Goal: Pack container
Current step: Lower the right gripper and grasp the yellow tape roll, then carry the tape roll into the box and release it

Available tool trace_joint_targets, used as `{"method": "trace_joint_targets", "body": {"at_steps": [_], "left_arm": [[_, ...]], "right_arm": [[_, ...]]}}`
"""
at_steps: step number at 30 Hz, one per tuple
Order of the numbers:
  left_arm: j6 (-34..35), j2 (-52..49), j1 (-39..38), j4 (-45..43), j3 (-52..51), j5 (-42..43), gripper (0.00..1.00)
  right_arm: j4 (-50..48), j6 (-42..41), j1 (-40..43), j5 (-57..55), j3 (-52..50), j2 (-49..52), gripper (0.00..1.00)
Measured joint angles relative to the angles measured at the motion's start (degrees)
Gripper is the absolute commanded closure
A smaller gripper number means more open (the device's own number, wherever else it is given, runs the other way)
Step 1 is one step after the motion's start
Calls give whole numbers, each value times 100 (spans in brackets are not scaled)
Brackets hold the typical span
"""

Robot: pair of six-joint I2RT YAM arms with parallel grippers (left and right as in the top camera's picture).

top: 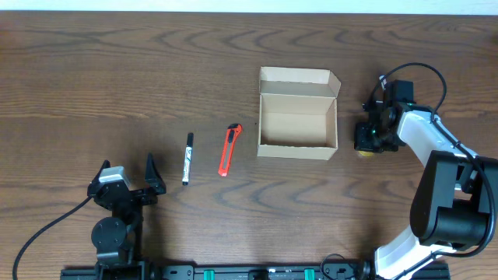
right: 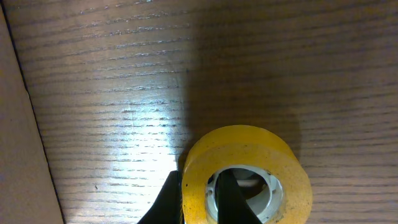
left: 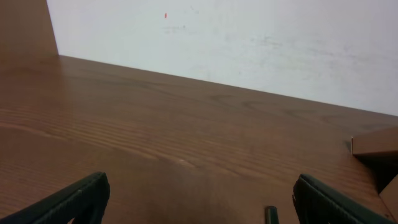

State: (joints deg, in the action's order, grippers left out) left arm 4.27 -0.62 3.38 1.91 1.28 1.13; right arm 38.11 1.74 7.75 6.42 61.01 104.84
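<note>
The container [top: 297, 150], a tan cardboard box with its flap lid folded back, stands open at centre right; its side [right: 18, 155] shows at the left edge of the right wrist view. Just right of it my right gripper [top: 367, 140] is shut on a yellow tape roll [top: 363, 153] lying on the table. One finger sits inside the roll's white core and the other outside its wall [right: 199, 177], so the tape roll [right: 261, 149] is pinched at its left side. My left gripper [top: 152, 180] rests open at the front left, nothing between its fingers [left: 202, 208].
A black-and-white marker [top: 187, 158] and a red box cutter [top: 228, 149] lie side by side left of the box. The marker's tip [left: 271, 214] shows near the left gripper's right finger. The box corner [left: 376, 146] is at the right.
</note>
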Motion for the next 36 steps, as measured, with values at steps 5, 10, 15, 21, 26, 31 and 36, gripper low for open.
{"method": "trace_joint_targets", "body": {"at_steps": [5,10,15,21,26,31,36], "left_arm": [[0,0,0,0,0,2,5],[0,0,0,0,0,2,5],[0,0,0,0,0,2,5],[0,0,0,0,0,0,5],[0,0,0,2,0,2,5],[0,0,0,2,0,2,5],[0,0,0,2,0,0,5]], "right_arm": [[245,-7,0,-2,162,4,99],[1169,0,0,9,1088,57,99],[2286,195,0,354,2618,57,99],[3442,713,-269,1333,4376,35,99],[3578,927,-1023,1589,4715,22,99],[3414,964,-1873,1504,4715,31,99],[3154,951,-2367,1386,4640,31,99]]}}
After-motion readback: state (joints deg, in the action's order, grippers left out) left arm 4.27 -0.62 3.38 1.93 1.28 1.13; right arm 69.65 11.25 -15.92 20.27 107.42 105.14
